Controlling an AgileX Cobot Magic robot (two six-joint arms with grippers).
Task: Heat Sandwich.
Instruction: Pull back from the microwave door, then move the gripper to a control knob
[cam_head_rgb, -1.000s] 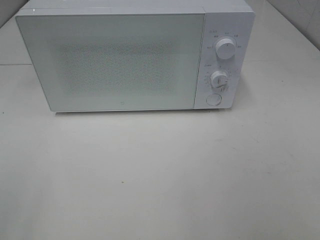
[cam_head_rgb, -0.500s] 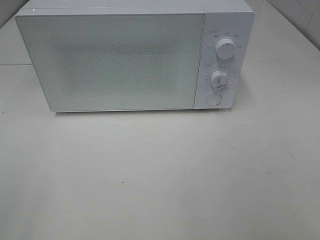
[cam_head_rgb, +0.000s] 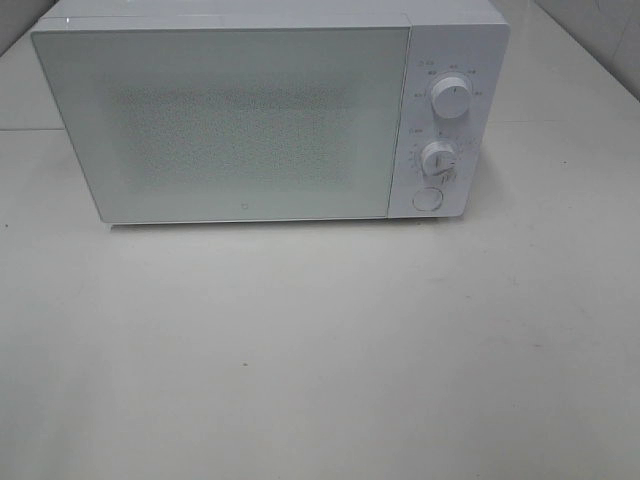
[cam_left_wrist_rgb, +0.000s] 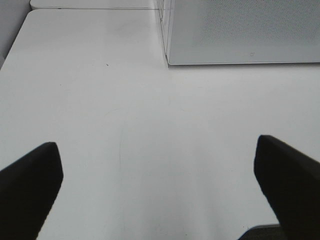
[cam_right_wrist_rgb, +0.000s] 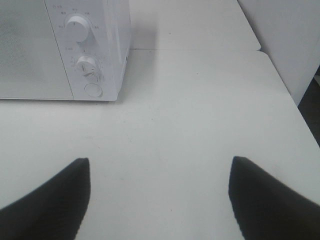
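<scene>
On the table (cam_head_rgb: 300, 360), microwave (cam_head_rgb: 250, 120) unchanged, left pincer (cam_left_wrist_rgb: 156, 147), right pincer (cam_right_wrist_rgb: 160, 161) agape, unmoved.

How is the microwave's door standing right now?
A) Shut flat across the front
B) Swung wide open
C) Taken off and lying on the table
A: the microwave door lies flush with the front, its edge right against the control panel, and nothing of the inside shows.
</scene>
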